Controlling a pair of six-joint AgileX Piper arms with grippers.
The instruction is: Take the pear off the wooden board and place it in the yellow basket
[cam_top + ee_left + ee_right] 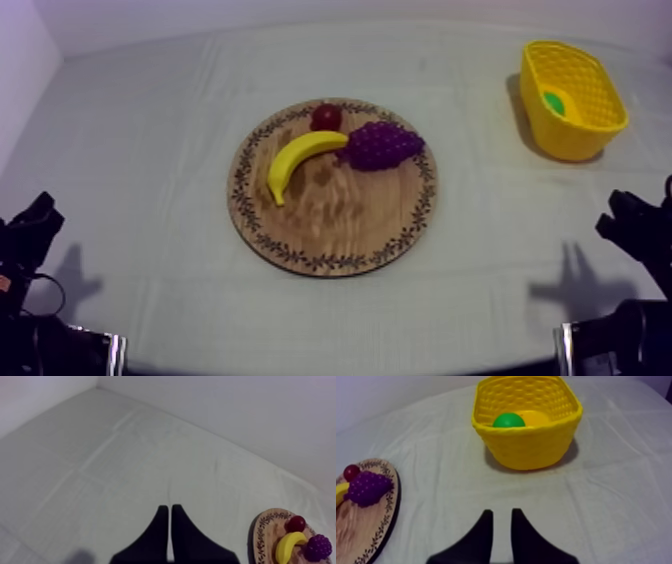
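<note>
Table (130,150): wooden board (340,215), yellow basket (570,140), well apart.

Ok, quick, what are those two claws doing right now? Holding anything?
Left gripper: shut, holding nothing.
Right gripper: open a little, holding nothing.

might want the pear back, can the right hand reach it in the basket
Probably yes: the yellow basket is open-topped, the pear lies uncovered inside, with bare cloth between basket and right hand.

The yellow basket (528,446) hides much of the pear (509,420); the picture edge cuts off the wooden board (366,526).
</note>
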